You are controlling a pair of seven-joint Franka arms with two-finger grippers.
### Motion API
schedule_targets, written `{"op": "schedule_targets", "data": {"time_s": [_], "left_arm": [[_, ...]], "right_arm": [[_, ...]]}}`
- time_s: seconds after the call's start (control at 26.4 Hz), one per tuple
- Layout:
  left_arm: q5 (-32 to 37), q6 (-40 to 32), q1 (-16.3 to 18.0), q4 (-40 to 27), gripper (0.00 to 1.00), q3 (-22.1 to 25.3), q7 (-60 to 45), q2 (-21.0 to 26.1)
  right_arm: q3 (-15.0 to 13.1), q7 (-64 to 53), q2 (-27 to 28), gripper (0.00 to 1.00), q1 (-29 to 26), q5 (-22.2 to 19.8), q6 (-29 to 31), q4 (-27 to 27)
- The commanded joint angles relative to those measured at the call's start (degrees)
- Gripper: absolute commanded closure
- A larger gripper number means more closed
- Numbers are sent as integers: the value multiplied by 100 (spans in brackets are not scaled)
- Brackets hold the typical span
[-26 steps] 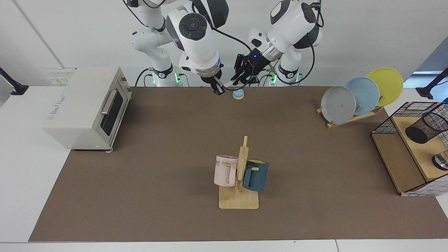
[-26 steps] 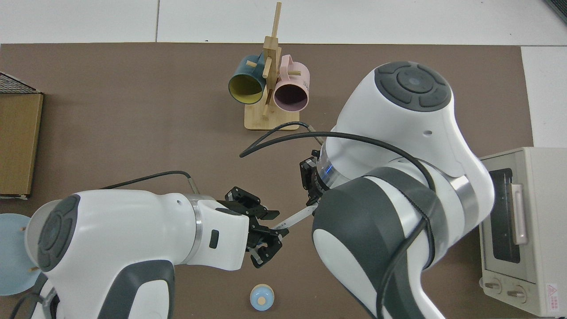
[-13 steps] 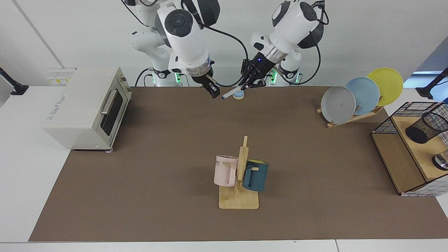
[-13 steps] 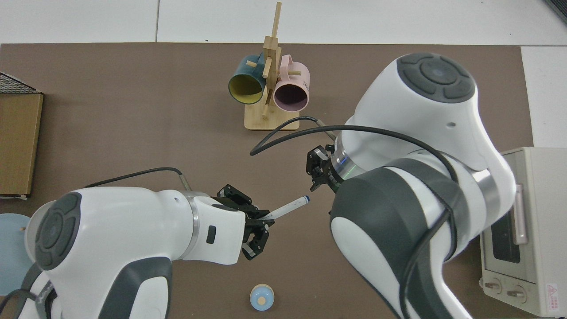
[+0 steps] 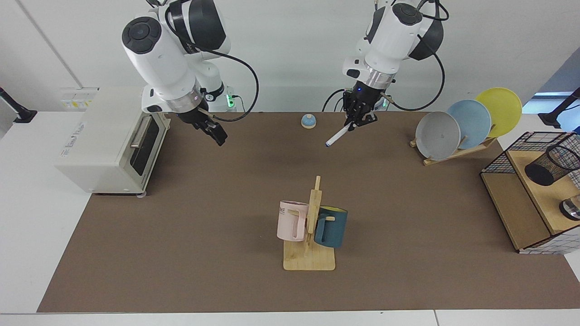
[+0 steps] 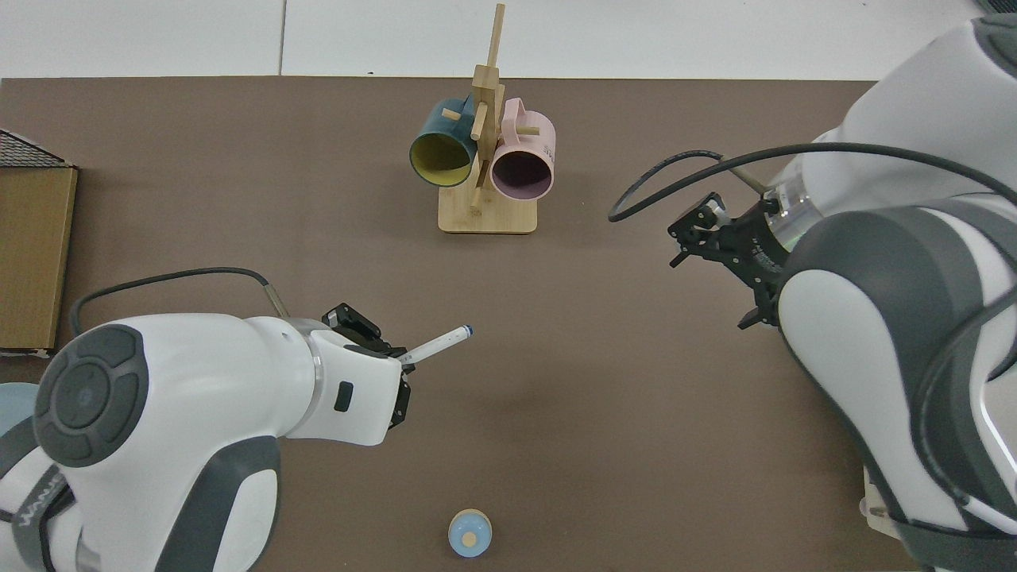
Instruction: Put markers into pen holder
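Left gripper (image 5: 358,118): clamped on marker (image 5: 337,135), which slants toward 7 o'clock below it, above the mat. Right gripper (image 5: 216,133): empty, beside toaster oven (image 5: 113,140), fingers indistinct. Pen holder (image 5: 550,165): on shelf (image 5: 521,199), 3 o'clock.

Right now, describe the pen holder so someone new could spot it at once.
Find the wire-grid shelf with wooden boards beside the plate rack. On its top board stands the pen holder, a black mesh cup, tilted in this view. Its neighbour there is something round, dark and cut off.
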Motion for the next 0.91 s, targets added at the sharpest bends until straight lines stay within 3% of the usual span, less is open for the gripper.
{"op": "schedule_targets", "data": {"time_s": [0.0, 0.27, 0.57, 0.68, 0.87], "left_arm": [[876, -549, 201, 940, 100, 19, 696, 553], [1904, -584, 526, 1572, 100, 160, 2180, 878], [3531, -515, 562, 1969, 100, 195, 3552, 1027], [3690, -304, 666, 2188, 100, 195, 4220, 1229], [3682, 57, 1194, 2715, 100, 178, 5696, 1669]], "right_arm": [[84, -1272, -64, 0, -308, -374, 91, -115], [84, -2329, -249, 0, -810, -374, 135, -273], [84, -3295, -345, 0, -1109, -374, 276, -493], [84, -3463, -442, 0, -1126, -383, 328, -651], [84, -3419, -819, 0, -1109, -392, 925, -1222]]}}
